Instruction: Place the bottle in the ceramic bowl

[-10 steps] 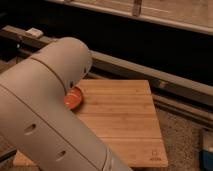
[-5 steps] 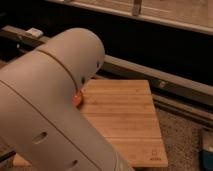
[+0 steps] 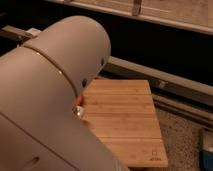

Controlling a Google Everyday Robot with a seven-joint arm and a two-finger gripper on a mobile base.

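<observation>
Seemingly unfinished: sliver of glossy orange-red ceramic bowl [image 3: 78,102] at left edge of wooden cutting board [image 3: 125,117]; whitish plastic bottle partly showing at white arm's edge; tool hidden behind arm, clamped narrow, load unseen; drop into bowl unconfirmed.

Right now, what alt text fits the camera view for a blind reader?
The robot's bulky white arm fills the left and centre, hiding the shut gripper behind it. A sliver of the orange-red ceramic bowl shows at the arm's edge, at the left side of a wooden cutting board; a shiny, whitish bit of the bottle is visible just below the bowl.
</observation>
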